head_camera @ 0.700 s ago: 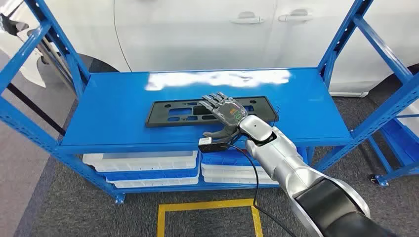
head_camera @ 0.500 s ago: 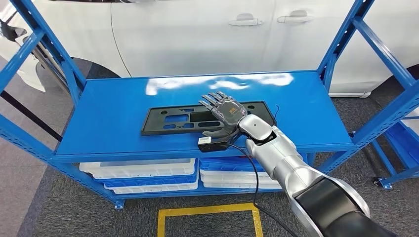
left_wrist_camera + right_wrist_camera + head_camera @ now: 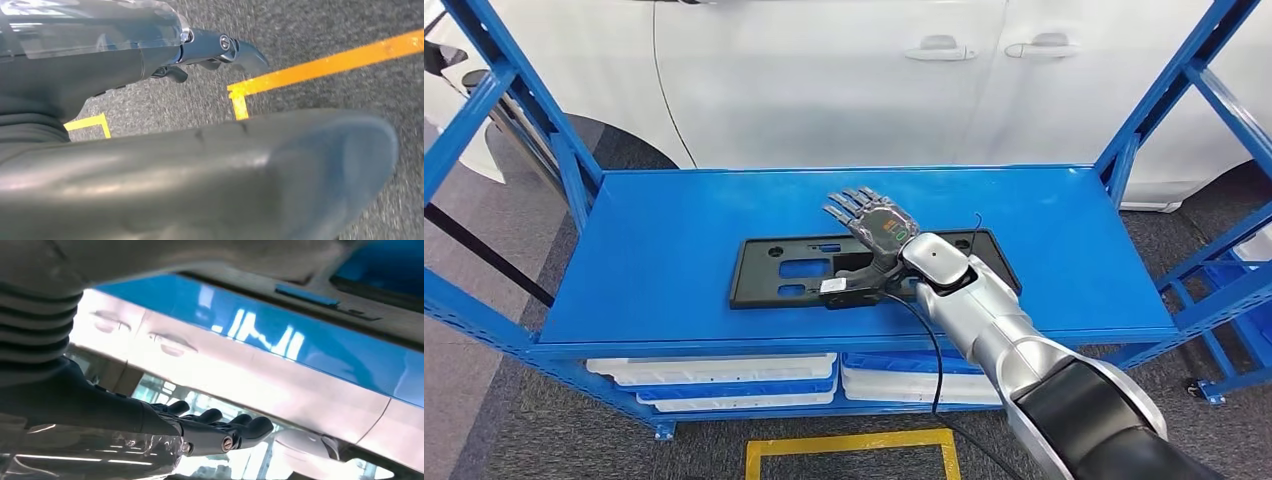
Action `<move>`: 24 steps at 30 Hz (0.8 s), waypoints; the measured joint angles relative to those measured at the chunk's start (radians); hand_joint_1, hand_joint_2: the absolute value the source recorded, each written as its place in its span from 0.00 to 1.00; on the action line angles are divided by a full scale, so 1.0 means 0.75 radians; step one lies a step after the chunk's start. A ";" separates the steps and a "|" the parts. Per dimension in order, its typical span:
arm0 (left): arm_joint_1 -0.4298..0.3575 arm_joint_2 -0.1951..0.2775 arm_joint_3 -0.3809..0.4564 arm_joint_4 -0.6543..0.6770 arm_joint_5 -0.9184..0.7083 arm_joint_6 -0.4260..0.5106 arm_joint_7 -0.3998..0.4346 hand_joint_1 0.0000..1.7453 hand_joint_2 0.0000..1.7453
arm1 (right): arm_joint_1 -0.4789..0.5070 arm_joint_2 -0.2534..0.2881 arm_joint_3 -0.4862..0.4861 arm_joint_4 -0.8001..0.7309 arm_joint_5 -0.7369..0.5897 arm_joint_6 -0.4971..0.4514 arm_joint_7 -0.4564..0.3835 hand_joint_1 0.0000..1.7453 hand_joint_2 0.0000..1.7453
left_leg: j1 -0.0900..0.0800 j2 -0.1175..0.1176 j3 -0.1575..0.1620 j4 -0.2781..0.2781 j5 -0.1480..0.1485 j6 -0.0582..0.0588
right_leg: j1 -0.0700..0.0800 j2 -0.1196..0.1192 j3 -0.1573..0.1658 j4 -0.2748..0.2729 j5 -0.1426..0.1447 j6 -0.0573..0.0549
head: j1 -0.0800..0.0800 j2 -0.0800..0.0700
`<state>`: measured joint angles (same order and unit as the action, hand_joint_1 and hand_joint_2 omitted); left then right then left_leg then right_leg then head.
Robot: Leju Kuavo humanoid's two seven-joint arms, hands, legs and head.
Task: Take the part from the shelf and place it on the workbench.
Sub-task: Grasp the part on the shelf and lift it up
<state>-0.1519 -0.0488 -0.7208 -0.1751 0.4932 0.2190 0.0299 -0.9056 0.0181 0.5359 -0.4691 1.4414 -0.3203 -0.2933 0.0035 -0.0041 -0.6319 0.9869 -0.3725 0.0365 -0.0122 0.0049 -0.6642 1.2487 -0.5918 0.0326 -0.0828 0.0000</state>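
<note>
The part (image 3: 804, 271), a flat black plastic plate w/ cutouts, lies flat on the blue top shelf (image 3: 654, 240), toward the front edge, long side running across. It looks thin, stiff and light, prob. smooth on top, so sliding is a risk; lying flush, there's no gap under it for fingers. Best bet, judging from here: grip at a long edge or hook through a cutout, maybe draw it to the shelf lip first so the thumb gets under. The right hand (image 3: 874, 232) sits over the part's right-centre, fingers spread and stretched forward above the plate, thumb down near its front edge; nothing gripped yet, and whether the palm touches the plastic can't be told. Head view gives the whole layout: white car (image 3: 824, 70) behind the rack, white trays (image 3: 724, 372) on the lower level, yellow floor tape (image 3: 854, 440) in front. Right wrist view adds what that misses: fingertips (image 3: 250, 427) extended side by side, free of any load. Left wrist view shows the left hand (image 3: 210, 50) hanging over grey carpet and yellow tape, holding nothing; whether its fingers are curled or apart can't be told.
</note>
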 joint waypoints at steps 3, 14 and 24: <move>0.007 0.000 0.000 0.000 0.005 -0.009 -0.005 0.00 0.00 | 0.005 -0.001 0.008 0.020 0.020 -0.003 0.030 0.00 1.00 | -0.003 -0.005 0.035 0.005 -0.029 -0.003 | 0.001 0.000 -0.047 -0.040 0.120 -0.008 | 0.000 0.000; 0.006 -0.002 0.000 0.000 0.017 -0.023 -0.014 0.00 0.00 | -0.021 -0.008 0.035 0.042 0.009 -0.016 0.045 0.00 1.00 | 0.001 -0.003 -0.056 0.278 -0.210 -0.070 | 0.006 -0.001 0.065 -0.343 0.259 -0.080 | -0.001 0.000; 0.003 -0.002 -0.001 0.000 0.017 -0.024 -0.014 0.00 0.00 | -0.023 -0.007 0.035 0.042 -0.008 -0.016 0.027 0.00 0.00 | 0.001 -0.005 0.038 0.016 -0.046 -0.043 | 0.015 0.002 0.082 -0.330 0.230 -0.046 | 0.000 0.000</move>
<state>-0.1496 -0.0500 -0.7213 -0.1752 0.5058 0.2009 0.0191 -0.9232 0.0129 0.5621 -0.4374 1.4355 -0.3321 -0.2732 0.0046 -0.0076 -0.6033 0.9991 -0.4071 0.0046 -0.0012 0.0061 -0.6024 1.0016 -0.4190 -0.0021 -0.0828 0.0000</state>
